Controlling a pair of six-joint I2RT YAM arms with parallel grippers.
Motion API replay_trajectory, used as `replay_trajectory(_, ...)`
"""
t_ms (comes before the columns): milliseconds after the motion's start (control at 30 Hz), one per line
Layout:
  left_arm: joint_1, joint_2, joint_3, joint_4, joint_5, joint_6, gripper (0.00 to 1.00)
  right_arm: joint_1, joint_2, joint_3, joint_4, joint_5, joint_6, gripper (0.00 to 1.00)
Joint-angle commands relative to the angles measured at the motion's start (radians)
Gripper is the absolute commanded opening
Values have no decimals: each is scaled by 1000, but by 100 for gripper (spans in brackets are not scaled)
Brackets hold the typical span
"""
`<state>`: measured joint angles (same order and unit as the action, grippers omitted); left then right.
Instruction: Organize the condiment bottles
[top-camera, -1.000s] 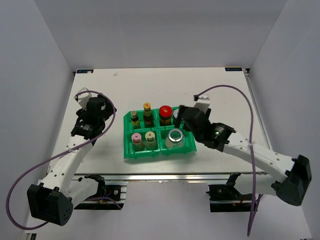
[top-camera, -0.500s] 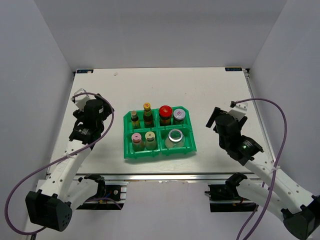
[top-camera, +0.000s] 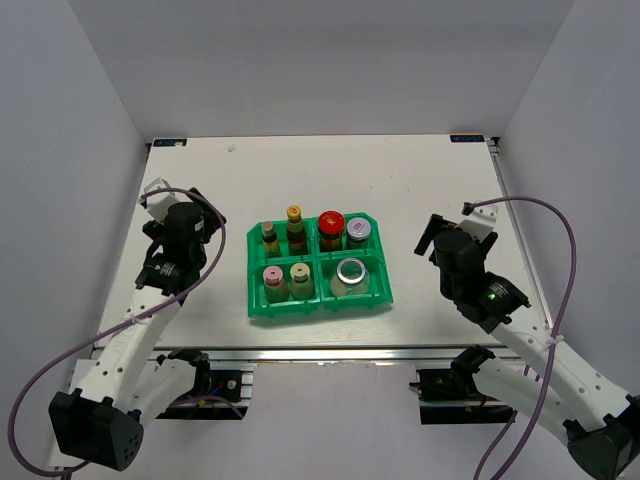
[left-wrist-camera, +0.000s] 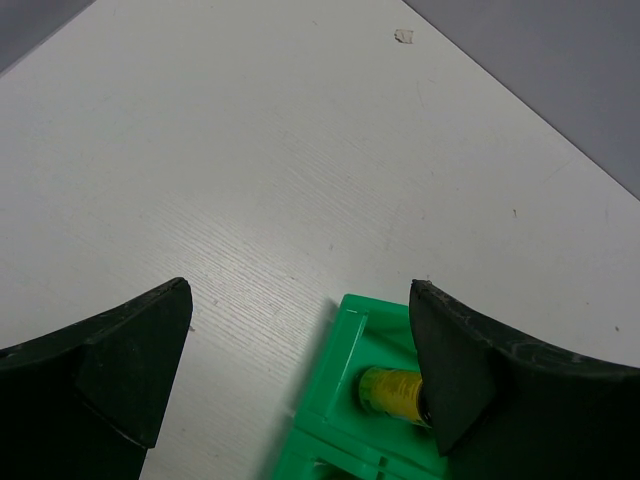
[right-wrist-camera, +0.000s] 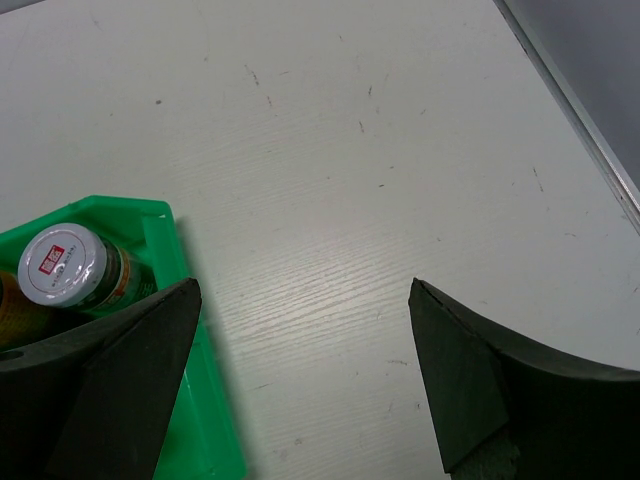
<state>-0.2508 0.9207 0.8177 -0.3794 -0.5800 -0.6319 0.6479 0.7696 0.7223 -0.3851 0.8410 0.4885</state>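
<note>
Top view: all seven bottles (top-camera: 294, 226) stand upright in the tray (top-camera: 318, 305), grouped by kind. Slim pair (top-camera: 269, 236) far left; red jar (top-camera: 331, 228) beside silver-lidded jar (top-camera: 358, 231) far right; pink cap (top-camera: 273, 280) beside cream one (top-camera: 301, 281) near left; wide jar (top-camera: 351, 274) alone. Sorting looks done. Counter (top-camera: 320, 170) open on every side of the tray.

Left wrist: left end effector (left-wrist-camera: 297, 300) spread, empty, above bare counter just off the tray's corner, where a yellow label (left-wrist-camera: 392, 392) shows.

Right wrist: right end effector (right-wrist-camera: 305, 290) released, holding nothing — beside the tray's right rim, free room out to the counter edge.
</note>
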Motion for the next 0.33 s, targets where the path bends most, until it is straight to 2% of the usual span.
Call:
replay_trajectory(0, 4, -19, -6, 20, -12, 11, 98, -2, -15, 9, 52, 32, -11, 89)
replay_trajectory(100, 4, -22, -8, 22, -11, 11, 98, -2, -13, 15, 43, 40, 25, 89)
replay_trajectory(300, 5, -28, -8, 23, -11, 11, 98, -2, 3, 31, 54, -13, -2, 89)
